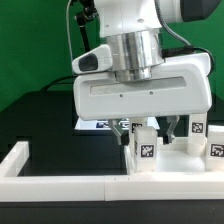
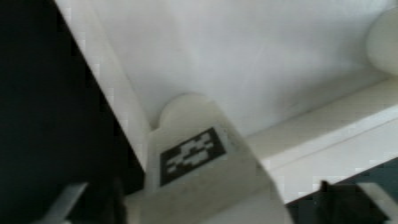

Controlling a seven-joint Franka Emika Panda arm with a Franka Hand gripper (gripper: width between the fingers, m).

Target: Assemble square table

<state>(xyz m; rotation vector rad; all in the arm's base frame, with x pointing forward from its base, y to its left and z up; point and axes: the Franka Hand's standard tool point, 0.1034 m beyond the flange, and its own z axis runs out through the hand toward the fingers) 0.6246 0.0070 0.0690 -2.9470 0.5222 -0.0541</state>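
Black work surface [image 1: 45, 120] edged by white wall bars [image 1: 60, 182] along the exterior view's lower frame; green backdrop [image 1: 35, 40] upper left. In the wrist view: tagged leg [image 2: 205, 160] filling the lower centre, against the tabletop [image 2: 231, 50]. Gripper [image 1: 133, 133] pointing straight down at centre right; open around the leg [image 1: 144, 148], upright.

arm: comes down vertically from above, wrist straight | hand [image 1: 130, 133]: points straight down, low over the tabletop | fingers [image 1: 123, 132]: grey with dark pads, visible below the white body; open around the tagged leg
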